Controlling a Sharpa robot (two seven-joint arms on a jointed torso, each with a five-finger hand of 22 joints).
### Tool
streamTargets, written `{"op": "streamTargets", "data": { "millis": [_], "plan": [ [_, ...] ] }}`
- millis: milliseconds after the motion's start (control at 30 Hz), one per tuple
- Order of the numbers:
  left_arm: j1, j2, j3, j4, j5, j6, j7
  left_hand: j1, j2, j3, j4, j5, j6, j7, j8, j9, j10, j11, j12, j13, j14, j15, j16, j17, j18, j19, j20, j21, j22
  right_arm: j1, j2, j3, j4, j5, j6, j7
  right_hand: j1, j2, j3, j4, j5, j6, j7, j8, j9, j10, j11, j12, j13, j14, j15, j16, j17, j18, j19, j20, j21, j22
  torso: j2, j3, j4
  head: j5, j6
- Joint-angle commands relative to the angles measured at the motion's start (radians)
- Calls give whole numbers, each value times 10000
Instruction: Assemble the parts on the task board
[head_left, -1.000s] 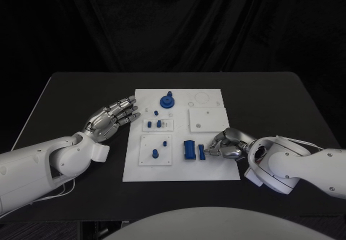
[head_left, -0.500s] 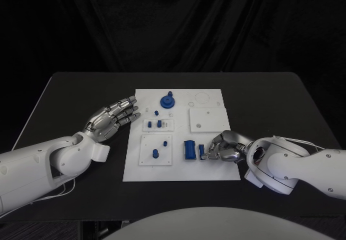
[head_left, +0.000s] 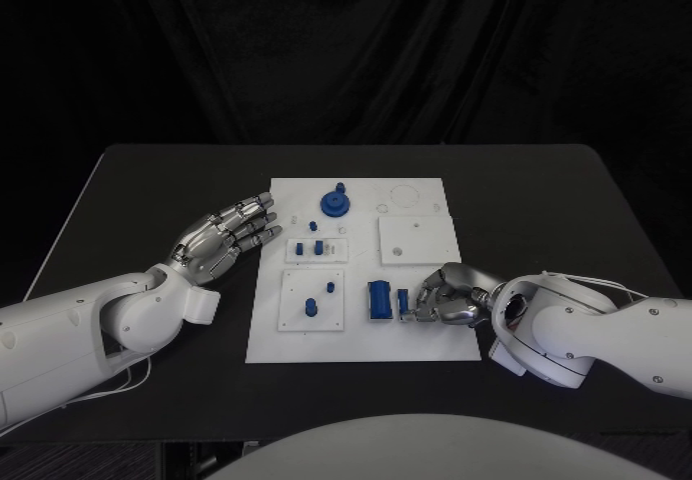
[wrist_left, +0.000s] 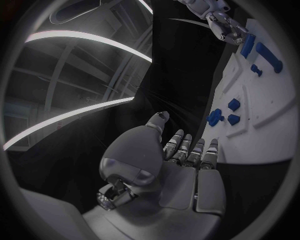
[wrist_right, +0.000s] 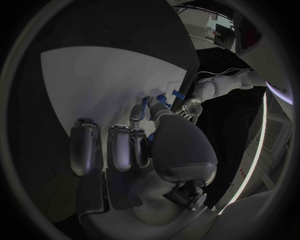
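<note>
Right hand (head_left: 447, 298) pinches small blue part (head_left: 402, 303) beside taller block (head_left: 378, 299) (on task board (head_left: 433, 340)); left hand (head_left: 224, 238) released, fingers spread.

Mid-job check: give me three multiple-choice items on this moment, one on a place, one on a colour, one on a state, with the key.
1. Where is the right hand?
A. off the table
B. at the near right part of the task board, beside the tall blue block
C. over the round blue part

2. What colour are the parts?
A. blue
B. red
C. green

3. How is the left hand?
A. gripping a part
B. fisted
C. holding nothing, fingers apart

Key: 1 B, the head view shows its fingers by a small blue part next to the block. 2 A, every piece on the white board is blue. 3 C, it hovers flat at the board's left edge.
</note>
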Motion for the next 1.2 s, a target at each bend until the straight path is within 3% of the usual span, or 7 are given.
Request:
{"op": "streamTargets", "data": {
  "millis": [33,500,633,1000,1100,1167,1200],
  "plan": [
    [-21,17,7,6,-11,187,89,-77,-1,52,-9,46,6,82,51,9,-15,-36,44,16,-41,19,60,15,-65,51,-19,46,-12,-17,18,-1,-32,-76,96,-231,257,65,-22,-85,151,-101,4,83,58,1042,-81,27,2633,601,-74,-13,37,-86,398,-83,-47,2023,4,-2,4,-5,-1],
    [-28,-37,7,87,-11,90,161,-80,1,60,-12,47,33,83,59,12,-12,-31,71,19,-35,25,91,19,-66,64,-16,53,21,-16,-119,2,48,-77,-57,-118,467,142,15,-178,339,-168,-6,117,107,1042,-97,27,2633,601,-91,-17,30,-81,390,-99,-72,2016,8,-2,4,31,-1],
    [-27,-182,8,247,-10,-103,306,-75,-14,89,-49,65,78,117,81,18,13,18,137,27,-11,60,163,30,-80,92,-1,70,63,4,-456,10,319,-47,-367,188,267,99,-184,-3,-58,-160,10,171,149,1042,-80,27,2633,610,-79,-4,64,-83,395,-96,-68,2018,7,-2,4,30,-1],
    [-4,-515,11,779,-11,-673,641,-66,-50,163,-149,109,284,222,165,43,108,115,305,43,52,131,354,54,-142,159,9,110,149,706,-1107,10,433,1820,-1383,2099,-161,178,-544,482,-329,-69,0,243,178,1042,-86,27,2633,612,-79,1,62,-68,379,-92,-126,2000,-41,6,-24,108,-1],
    [40,-628,11,952,-11,-838,757,-67,-58,201,-193,145,449,305,227,62,144,128,352,45,62,154,402,57,-170,181,9,124,169,962,-1085,7,229,2495,-1946,2968,-355,218,-708,737,8,-35,-18,254,174,1042,-99,27,2633,584,-88,-53,-76,-53,352,-97,-192,1979,-105,8,-54,133,-1],
    [99,-688,11,1057,-11,-967,839,-69,-56,220,-209,155,518,337,252,69,164,145,386,48,67,163,425,58,-181,191,9,131,182,1094,-1012,6,63,3016,-2340,3665,-291,304,-863,995,1564,-59,-45,97,34,1042,-120,27,2633,367,-111,-480,-1053,86,113,-116,-800,1777,-164,11,-55,132,-1],
    [136,-705,11,1094,-11,-1017,874,-68,-56,227,-216,158,546,350,263,72,175,153,409,50,69,163,437,59,-184,196,8,134,187,1139,-968,6,-16,3258,-2499,4003,-196,322,-907,1083,1811,-5,-3,-67,-151,1042,-122,27,2633,284,-76,-691,-1418,154,-20,-117,-1121,1668,-200,12,-62,140,-1]
  ]
}}
